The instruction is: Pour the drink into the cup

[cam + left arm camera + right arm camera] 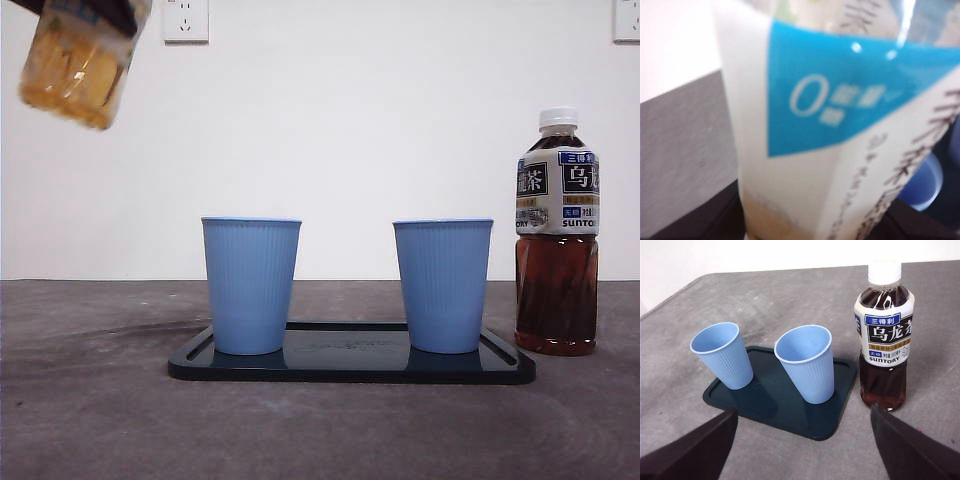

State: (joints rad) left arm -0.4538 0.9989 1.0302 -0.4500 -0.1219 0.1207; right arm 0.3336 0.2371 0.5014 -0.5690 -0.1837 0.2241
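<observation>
Grey matte tabletop (90, 400) before a white wall with two sockets.

Landmark: dark tray (350, 366), flat on the table.
- Left blue cup (250, 285) and right blue cup (442, 285): both upright on the tray, apart, both apparently empty in the right wrist view.
- Oolong tea bottle (557, 235): upright, capped, just beside the tray's right end, off it.
- Yellow drink bottle (82, 62): in the air, tilted, well above and left of the tray, beyond its left end. Cap not visible.
- Left gripper: jaws hidden behind the bottle's label (840, 100) filling its view; presumably clamped on it, but I cannot tell from the pictures.
- Right gripper (802, 440): jaws spread wide, holding nothing, hovering on the near side of the tray, waiting.

Risks, as judged: the bottle sits off to the side of both cups, so tipping further now would spill onto the table. The light cups could topple if knocked. A loose grip on the smooth label could let the bottle slide.
</observation>
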